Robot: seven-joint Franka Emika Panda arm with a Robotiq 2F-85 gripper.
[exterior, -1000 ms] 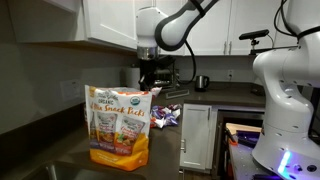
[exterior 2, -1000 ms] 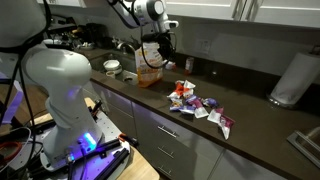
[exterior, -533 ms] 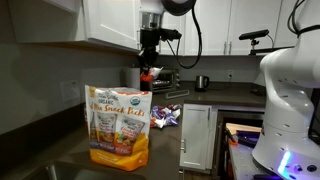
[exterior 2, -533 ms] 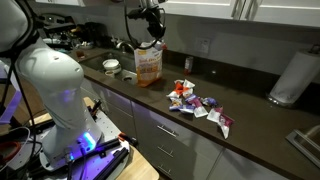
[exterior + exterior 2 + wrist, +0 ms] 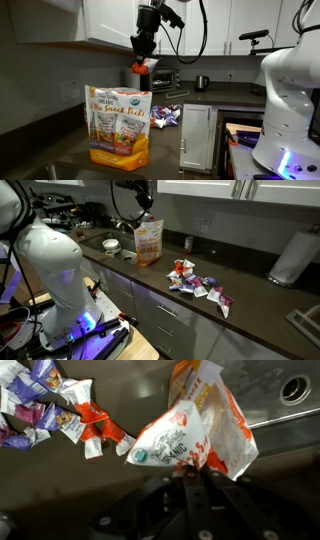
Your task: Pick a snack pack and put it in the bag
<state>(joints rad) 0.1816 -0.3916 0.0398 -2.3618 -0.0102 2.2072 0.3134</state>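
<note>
My gripper [image 5: 141,60] hangs above the bag [image 5: 118,124], shut on a reddish-orange snack pack [image 5: 140,70]. The bag is a large upright orange-yellow pouch with a cream top, standing on the dark counter in both exterior views [image 5: 149,242]. In the wrist view the jaws [image 5: 186,472] pinch the lower edge of the snack pack [image 5: 168,436], and the bag [image 5: 232,422] shows just behind it. In an exterior view the gripper [image 5: 146,206] is high over the bag; the pack can be seen in its jaws there.
A pile of loose small packets [image 5: 200,283] lies on the counter beside the bag and shows in the wrist view [image 5: 50,408]. A white bowl [image 5: 112,248], a paper towel roll [image 5: 288,258], a toaster oven [image 5: 166,78] and overhead cabinets [image 5: 105,22] are nearby.
The gripper has risen with the snack pack and swung to a spot above the bag's top, tilting as it went. The bag and pile have not moved.
</note>
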